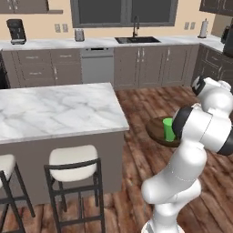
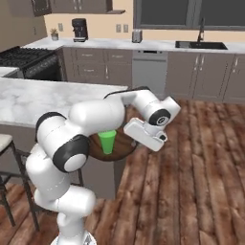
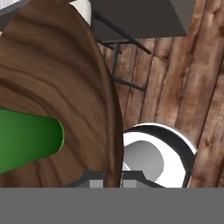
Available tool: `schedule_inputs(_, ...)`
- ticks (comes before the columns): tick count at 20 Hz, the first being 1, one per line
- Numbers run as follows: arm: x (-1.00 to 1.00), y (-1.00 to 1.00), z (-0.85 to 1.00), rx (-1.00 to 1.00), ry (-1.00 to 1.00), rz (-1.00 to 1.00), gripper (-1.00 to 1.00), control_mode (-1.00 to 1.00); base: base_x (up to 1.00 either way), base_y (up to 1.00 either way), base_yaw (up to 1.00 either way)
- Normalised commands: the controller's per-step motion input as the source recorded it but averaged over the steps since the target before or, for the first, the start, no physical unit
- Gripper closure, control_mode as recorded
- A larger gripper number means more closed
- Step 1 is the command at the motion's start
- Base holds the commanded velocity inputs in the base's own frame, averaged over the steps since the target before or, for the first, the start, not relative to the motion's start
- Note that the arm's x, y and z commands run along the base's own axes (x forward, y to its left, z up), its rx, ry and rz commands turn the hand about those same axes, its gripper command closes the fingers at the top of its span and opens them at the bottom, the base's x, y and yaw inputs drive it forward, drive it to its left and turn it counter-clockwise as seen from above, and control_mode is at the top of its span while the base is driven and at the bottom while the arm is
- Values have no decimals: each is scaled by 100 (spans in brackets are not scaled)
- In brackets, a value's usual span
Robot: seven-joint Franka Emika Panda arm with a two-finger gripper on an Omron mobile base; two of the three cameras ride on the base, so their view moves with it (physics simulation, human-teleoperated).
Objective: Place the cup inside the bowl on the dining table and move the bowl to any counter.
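The dark brown bowl (image 1: 154, 129) (image 2: 122, 146) (image 3: 52, 83) hangs in the air above the wood floor, off the right end of the dining table (image 1: 59, 109) (image 2: 28, 100). Inside it stands the green cup (image 1: 169, 129) (image 2: 107, 142) (image 3: 26, 140), upright in both base views. My gripper (image 2: 135, 141) (image 3: 109, 178) is shut on the bowl's rim, one finger on the inside and one on the outside. In the left base view my own arm hides the bowl's right part. The counter (image 1: 91, 43) (image 2: 158, 45) runs along the far wall.
A black sink (image 1: 136, 40) (image 2: 201, 45) with a faucet sits in the counter. A coffee machine (image 1: 17, 31) stands on its left end and a stove (image 2: 19, 56) further left. Stools (image 1: 73, 159) line the table's near side. Open wood floor (image 2: 191, 158) lies between table and counter.
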Motion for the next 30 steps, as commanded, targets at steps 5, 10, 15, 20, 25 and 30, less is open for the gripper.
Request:
schedule_inputs(5, 0, 0, 0, 0, 0, 0, 100, 100, 55, -71, 7)
schedule_inputs(10, 0, 0, 0, 0, 0, 0, 100, 100, 57, -65, 9)
schedule_inputs(15, 0, 0, 0, 0, 0, 0, 100, 100, 50, -59, 6)
schedule_inputs(20, 0, 0, 0, 0, 0, 0, 100, 100, 75, -43, 4)
schedule_inputs(25, 0, 0, 0, 0, 0, 0, 100, 100, 82, -42, 3)
schedule_inputs(30, 0, 0, 0, 0, 0, 0, 100, 100, 83, -31, 0)
